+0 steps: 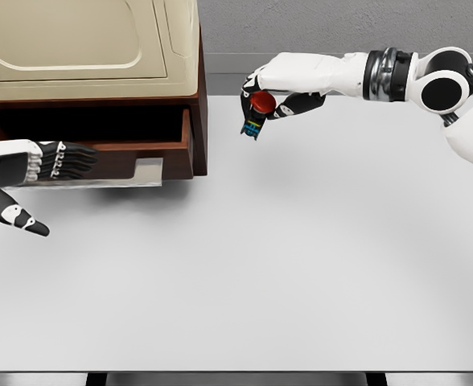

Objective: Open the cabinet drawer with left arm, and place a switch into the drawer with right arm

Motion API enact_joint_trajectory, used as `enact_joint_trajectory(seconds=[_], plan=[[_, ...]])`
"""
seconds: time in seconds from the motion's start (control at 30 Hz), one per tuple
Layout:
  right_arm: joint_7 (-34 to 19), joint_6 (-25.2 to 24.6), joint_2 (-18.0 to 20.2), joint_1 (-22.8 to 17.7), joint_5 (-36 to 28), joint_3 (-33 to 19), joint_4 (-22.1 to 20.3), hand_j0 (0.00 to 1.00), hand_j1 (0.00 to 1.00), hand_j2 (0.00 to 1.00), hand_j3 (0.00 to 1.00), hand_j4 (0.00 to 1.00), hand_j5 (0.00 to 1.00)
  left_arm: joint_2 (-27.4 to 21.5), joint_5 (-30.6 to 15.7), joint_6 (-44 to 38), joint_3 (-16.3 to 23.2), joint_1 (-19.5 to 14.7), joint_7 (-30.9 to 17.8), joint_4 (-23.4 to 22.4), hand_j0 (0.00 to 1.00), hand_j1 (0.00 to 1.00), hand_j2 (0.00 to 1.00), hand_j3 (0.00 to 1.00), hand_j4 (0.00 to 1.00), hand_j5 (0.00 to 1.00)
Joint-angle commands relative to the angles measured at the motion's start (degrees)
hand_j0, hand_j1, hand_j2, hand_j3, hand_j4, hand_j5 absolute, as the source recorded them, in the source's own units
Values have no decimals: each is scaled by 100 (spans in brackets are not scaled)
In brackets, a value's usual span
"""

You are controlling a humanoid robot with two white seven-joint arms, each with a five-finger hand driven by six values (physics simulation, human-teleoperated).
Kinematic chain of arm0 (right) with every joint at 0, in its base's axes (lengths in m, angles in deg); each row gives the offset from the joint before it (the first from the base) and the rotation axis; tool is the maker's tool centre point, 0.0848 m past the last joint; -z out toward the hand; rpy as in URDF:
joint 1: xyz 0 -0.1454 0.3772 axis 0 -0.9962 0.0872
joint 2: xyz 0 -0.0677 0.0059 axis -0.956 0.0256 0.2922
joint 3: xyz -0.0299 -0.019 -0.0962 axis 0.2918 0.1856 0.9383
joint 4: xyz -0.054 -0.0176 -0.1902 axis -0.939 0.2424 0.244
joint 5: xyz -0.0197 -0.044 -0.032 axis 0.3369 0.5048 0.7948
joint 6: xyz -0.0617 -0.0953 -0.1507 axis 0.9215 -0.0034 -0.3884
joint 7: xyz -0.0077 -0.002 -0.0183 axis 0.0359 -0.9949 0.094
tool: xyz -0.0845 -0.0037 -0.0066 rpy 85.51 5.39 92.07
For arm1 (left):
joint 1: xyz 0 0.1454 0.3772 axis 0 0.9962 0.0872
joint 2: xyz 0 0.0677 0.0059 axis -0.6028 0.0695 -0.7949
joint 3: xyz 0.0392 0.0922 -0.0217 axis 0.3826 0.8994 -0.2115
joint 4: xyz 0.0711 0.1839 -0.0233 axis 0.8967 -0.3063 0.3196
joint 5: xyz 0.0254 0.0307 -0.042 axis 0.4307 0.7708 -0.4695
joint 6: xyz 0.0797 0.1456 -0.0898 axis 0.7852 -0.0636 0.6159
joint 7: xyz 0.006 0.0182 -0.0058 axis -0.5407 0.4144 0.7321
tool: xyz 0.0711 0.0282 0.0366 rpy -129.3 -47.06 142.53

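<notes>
Gripping the switch [257,112], the right hand [270,95] hides only part of its body; the left hand [55,161], released, fronts the shadowed drawer [140,153].

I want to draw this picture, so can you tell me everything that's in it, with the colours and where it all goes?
Cabinet: one, cream top with dark brown frame, upper left on the table.
Drawer: one, brown, pulled open at the cabinet's bottom.
Switch: one, red button on a dark body, held up in the air right of the cabinet.
Table: one, white, filling most of the view.
Wall: grey, behind the table.
Left hand: one, black fingers, white arm, at the drawer front, far left.
Right hand: one, black fingers, white arm coming from the right, gripping the switch.
</notes>
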Motion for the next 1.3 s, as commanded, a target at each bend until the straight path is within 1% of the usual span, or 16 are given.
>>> enact_joint_trajectory(seconds=[0.0,0.2,0.27,0.47,0.63,0.77,0.83,0.9,1.03,1.1,1.17,1.27], plan=[[3,-16,3,0,-114,2,-38,43,43,43,43,43,43,-8,6,-4,-143,0,4,-6,100,100,100,100,100,100],[3,-16,-41,105,-263,2,-100,43,43,43,43,43,43,-87,-82,-4,-363,0,4,-6,100,100,100,100,100,100],[3,-24,-111,158,-263,2,-100,43,43,43,43,43,43,-87,-152,-4,-381,-8,4,-6,100,100,100,100,100,100],[3,-59,-129,255,-272,19,-108,43,43,43,43,43,43,-105,-478,-4,-706,-52,4,-6,100,100,100,100,100,100],[3,-68,-243,360,-272,72,-188,43,43,43,43,43,43,-158,-653,-4,-715,-360,4,-6,100,100,100,100,100,100],[3,-200,-313,431,-281,90,-311,43,43,43,43,43,43,-79,-636,-13,-767,-527,4,-6,100,100,100,100,100,100],[3,-253,-322,431,-281,125,-363,43,43,43,43,43,43,-61,-636,-13,-803,-553,4,-6,100,100,100,100,100,100],[3,-306,-313,431,-509,151,-548,43,43,43,43,43,43,-87,-636,-13,-803,-553,4,-6,100,100,100,100,100,100],[3,-314,-313,448,-676,178,-592,43,43,43,43,43,43,-70,-636,-13,-811,-562,4,-6,100,100,100,100,100,100],[3,-420,-331,475,-676,239,-592,43,43,43,43,43,43,-43,-636,-4,-873,-562,4,-6,100,100,100,100,100,100],[3,-569,-471,519,-685,257,-592,43,43,43,43,43,43,-52,-636,-4,-926,-562,4,-6,100,100,100,100,100,100],[3,-692,-542,554,-685,274,-566,43,43,43,43,43,43,-52,-636,-4,-926,-562,4,-6,100,100,100,100,100,100]])
